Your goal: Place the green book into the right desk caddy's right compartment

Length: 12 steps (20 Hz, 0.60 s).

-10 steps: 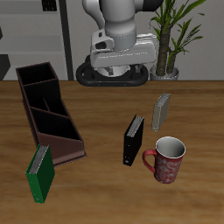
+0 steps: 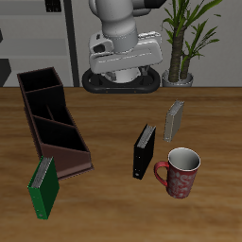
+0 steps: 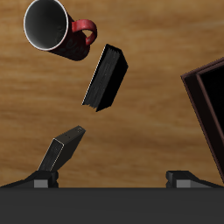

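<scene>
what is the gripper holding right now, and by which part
Nothing. The gripper hangs empty above the table; the slim bright-green book stands untouched beside the long maroon-brown desk caddy.

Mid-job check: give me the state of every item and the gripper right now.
green book: standing on the table, ungrasped, near the caddy's low end.
right desk caddy: compartments look empty.
black book: standing upright.
grey book: standing upright.
mug: upright.
gripper: raised, holding nothing.

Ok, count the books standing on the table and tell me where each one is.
3. The slim bright-green book stands at the table's front edge beside the dark maroon caddy; the black book beside the red mug; the grey book farther back.
</scene>
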Motion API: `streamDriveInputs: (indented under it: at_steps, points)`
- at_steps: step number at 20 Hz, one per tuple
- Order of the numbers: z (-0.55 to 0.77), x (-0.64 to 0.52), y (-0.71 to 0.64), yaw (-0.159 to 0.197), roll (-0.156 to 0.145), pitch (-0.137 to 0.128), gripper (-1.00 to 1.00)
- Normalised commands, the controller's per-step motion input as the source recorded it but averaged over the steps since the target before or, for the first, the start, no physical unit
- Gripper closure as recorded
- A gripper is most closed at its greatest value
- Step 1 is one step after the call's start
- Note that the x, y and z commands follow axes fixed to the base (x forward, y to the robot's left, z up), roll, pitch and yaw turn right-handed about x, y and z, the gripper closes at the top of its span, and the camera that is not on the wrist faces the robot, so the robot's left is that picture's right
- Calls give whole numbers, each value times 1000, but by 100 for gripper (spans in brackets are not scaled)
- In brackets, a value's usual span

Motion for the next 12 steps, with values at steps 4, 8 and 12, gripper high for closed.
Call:
streamDriveInputs:
  at_steps: [4, 8, 12]
  points:
    - [158, 288, -469, -36, -58, -35, -100]
    - [151, 336, -502, -14, -31, -4, -100]
    - [273, 377, -612, 30, -6, -23, -100]
